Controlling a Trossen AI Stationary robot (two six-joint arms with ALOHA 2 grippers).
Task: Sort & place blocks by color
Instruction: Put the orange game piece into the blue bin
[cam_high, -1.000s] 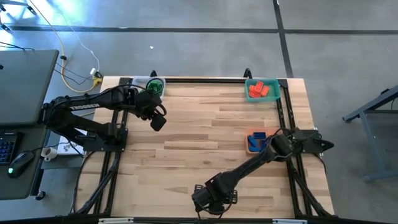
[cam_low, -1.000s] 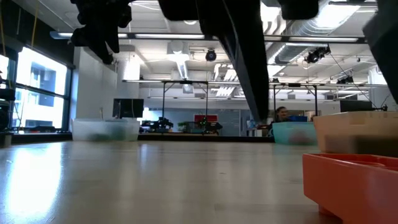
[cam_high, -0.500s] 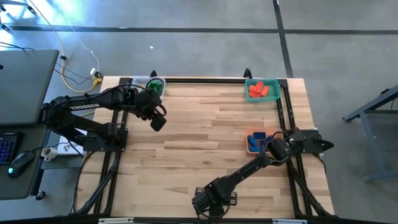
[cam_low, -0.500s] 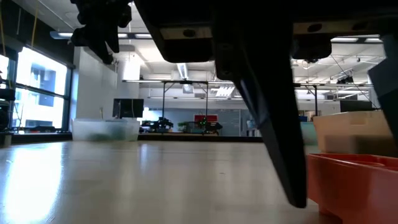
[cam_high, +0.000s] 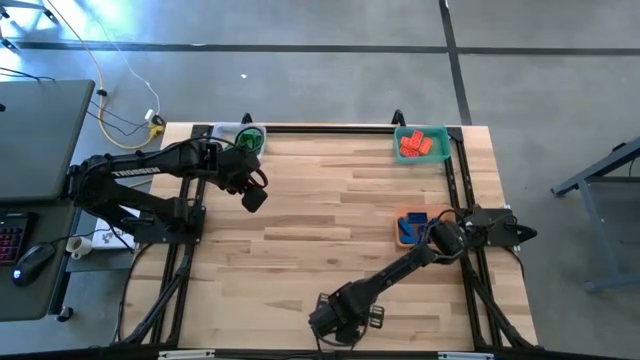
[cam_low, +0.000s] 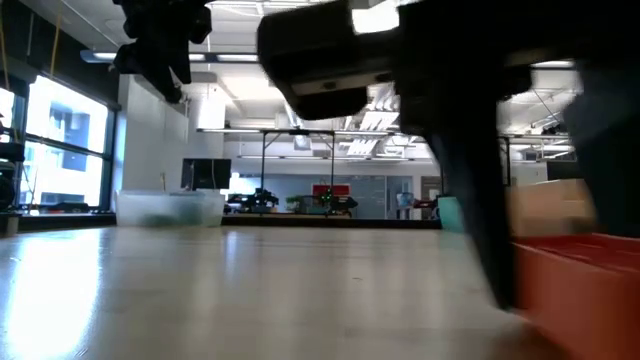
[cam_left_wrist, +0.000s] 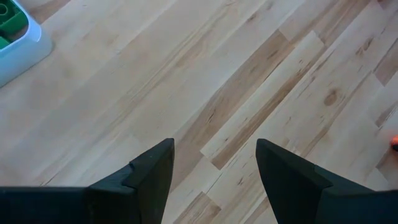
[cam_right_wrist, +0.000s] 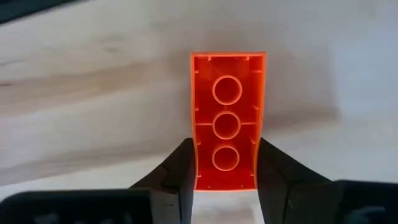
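A red block (cam_right_wrist: 227, 118) lies with its hollow underside up between the fingers of my right gripper (cam_right_wrist: 225, 150), which is shut on it. That gripper (cam_high: 336, 325) points down at the table's near edge; in the low view it is the big dark shape (cam_low: 470, 190). My left gripper (cam_high: 255, 197) (cam_left_wrist: 214, 163) hangs open above the bare wood at the far left, holding nothing. Green blocks lie in the clear tray (cam_high: 245, 137), red ones in the teal tray (cam_high: 421, 144), blue ones in the orange tray (cam_high: 410, 229). My right gripper pinches the red block's two long sides (cam_right_wrist: 196, 155) between its two fingers, at the block's end nearer the wrist. The fingers (cam_right_wrist: 180, 168) come from above, pointing down. The block's hollow underside faces up; whether it is off the wood I cannot tell.
The clear tray (cam_left_wrist: 22, 37) stands at the far left corner, the teal tray at the far right corner, the orange tray (cam_low: 585, 290) by the right edge. Open wood lies between them. A desk with a laptop and a mouse stands left of the table.
My right gripper has sunk toward the tabletop at the near edge; in the low view its dark fingers have come down in front of the orange tray. My left arm has kept still.
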